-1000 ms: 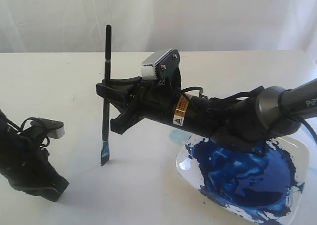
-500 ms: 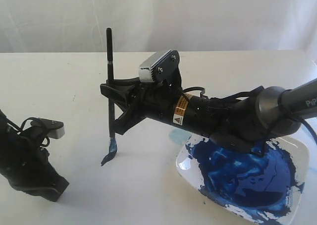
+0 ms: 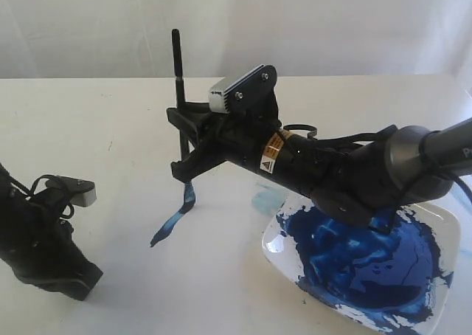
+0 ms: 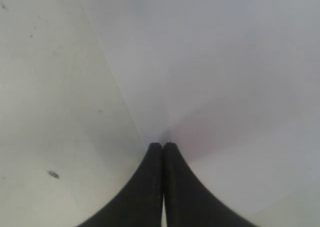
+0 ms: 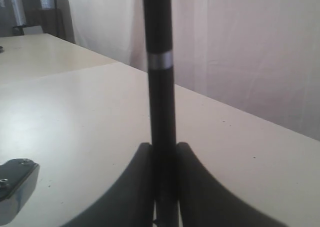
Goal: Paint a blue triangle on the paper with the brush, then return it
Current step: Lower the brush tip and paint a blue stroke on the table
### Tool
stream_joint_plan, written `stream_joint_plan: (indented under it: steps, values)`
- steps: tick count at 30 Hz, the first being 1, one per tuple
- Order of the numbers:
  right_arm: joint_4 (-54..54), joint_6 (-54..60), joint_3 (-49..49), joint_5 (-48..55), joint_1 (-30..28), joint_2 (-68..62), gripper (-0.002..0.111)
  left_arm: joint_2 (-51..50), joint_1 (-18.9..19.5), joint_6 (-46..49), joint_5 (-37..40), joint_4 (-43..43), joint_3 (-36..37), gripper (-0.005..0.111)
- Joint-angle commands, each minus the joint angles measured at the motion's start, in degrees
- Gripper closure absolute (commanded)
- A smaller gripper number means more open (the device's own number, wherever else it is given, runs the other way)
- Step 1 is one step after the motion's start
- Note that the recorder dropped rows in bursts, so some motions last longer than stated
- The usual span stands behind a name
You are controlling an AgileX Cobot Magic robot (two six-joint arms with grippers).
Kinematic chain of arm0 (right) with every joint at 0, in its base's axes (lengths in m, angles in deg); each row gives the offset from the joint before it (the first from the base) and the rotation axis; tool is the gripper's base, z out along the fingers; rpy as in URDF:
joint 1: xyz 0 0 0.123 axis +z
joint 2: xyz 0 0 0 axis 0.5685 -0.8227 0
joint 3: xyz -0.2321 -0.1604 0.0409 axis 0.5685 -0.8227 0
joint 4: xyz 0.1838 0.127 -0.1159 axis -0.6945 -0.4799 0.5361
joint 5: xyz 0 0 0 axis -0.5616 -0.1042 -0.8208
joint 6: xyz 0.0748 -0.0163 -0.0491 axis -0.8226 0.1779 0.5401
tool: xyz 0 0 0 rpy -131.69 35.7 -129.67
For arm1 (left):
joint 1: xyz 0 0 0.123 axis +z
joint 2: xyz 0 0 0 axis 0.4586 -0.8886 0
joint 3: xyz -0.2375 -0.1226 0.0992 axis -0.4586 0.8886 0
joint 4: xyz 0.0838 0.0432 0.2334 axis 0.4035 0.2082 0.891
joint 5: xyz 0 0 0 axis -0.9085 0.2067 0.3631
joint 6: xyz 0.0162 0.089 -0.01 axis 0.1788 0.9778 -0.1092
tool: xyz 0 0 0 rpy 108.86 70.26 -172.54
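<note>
Left wrist view shows us the paper (image 4: pixel 225 62). The dish (image 3: pixel 271 245) sits at the front right corner. Front left, our left gripper (image 4: pixel 162 146) is pinched together, empty. Mid-desk, the right gripper (image 3: pixel 182 144) clamps the upright brush (image 3: pixel 177 62), its tip on a blue stroke (image 3: pixel 171 220).

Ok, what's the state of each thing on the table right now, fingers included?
Whitish paper sheet: lying flat.
Black-handled paintbrush: upright, bristles down on the sheet.
Blue paint stroke: one short streak, no triangle yet.
White dish: smeared with dark blue paint.
Right gripper: fingers shut on the paintbrush.
Left gripper: fingers shut, empty.
</note>
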Motion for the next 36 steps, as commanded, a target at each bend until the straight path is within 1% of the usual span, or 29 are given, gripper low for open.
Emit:
stream_joint_plan:
  steps: [1, 12, 20, 23, 25, 29, 31, 33, 36]
  values:
    - [-4.2, 4.2, 0.1, 0.9, 0.0, 0.6, 0.108, 0.1, 0.1, -0.3, 1.2, -0.3, 0.6, 0.107]
    - [-7.7, 8.9, 0.1, 1.2, 0.0, 0.6, 0.108, 0.1, 0.1, -0.3, 1.2, -0.3, 0.6, 0.107]
    - [-8.2, 9.0, 0.1, 1.8, 0.0, 3.4, 0.108, 0.1, 0.1, -0.3, 1.2, -0.3, 0.6, 0.107]
    - [-5.9, 8.9, 0.0, 6.0, 0.0, 6.2, 0.108, 0.1, 0.1, -0.1, 1.0, -0.3, 0.6, 0.107]
    - [-3.8, 7.6, 0.0, 11.5, 0.0, 8.5, 0.108, 0.1, 0.1, -0.1, 1.0, -0.3, 0.6, 0.107]
    - [1.2, -3.0, 0.0, 21.2, 0.3, 12.9, 0.108, 0.1, 0.1, -0.1, 1.0, -0.3, 0.6, 0.107]
    - [1.3, -7.4, 0.0, 25.0, 1.3, 15.3, 0.108, 0.1, 0.1, -0.1, 1.0, -0.3, 0.6, 0.107]
    - [1.3, -7.5, 0.0, 26.5, 3.0, 17.0, 0.108, 0.1, 0.1, -0.1, 1.0, -0.3, 0.6, 0.107]
    - [-1.0, -6.1, 0.0, 25.6, 7.0, 18.0, 0.108, 0.1, 0.1, -0.1, 0.9, -0.3, 0.6, 0.107]
